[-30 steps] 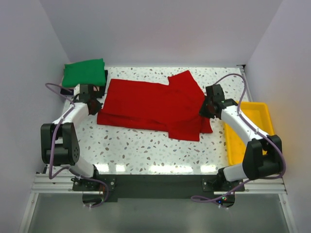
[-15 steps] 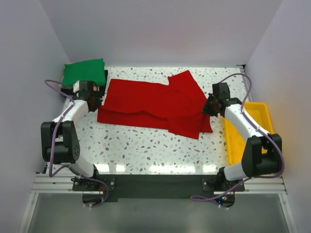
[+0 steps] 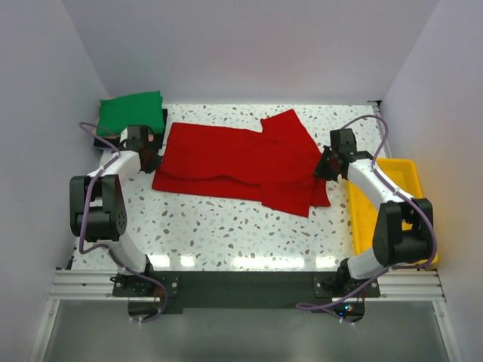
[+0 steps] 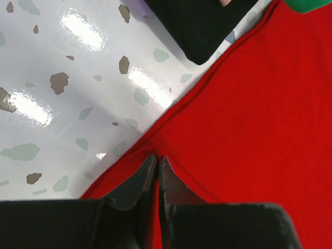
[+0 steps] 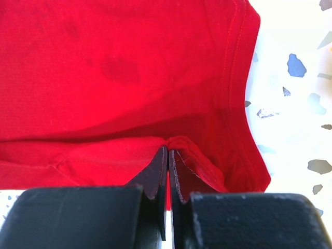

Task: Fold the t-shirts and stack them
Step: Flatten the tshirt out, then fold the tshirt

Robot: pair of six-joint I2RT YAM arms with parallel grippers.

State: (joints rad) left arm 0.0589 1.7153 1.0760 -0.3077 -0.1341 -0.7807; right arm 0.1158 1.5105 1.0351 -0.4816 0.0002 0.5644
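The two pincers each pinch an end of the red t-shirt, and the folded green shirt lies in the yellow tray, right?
Not quite. The left pincer and right pincer do pinch the red t-shirt at its ends, but the folded green shirt lies at the far left corner of the table, not in the yellow tray, as the top external view shows.

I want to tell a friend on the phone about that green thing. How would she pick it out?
Look at the speckled white table, then at its far left corner. There lies a green shirt, folded into a small square. Its neighbour, the red shirt, is spread wide across the middle; this is the only green thing there.
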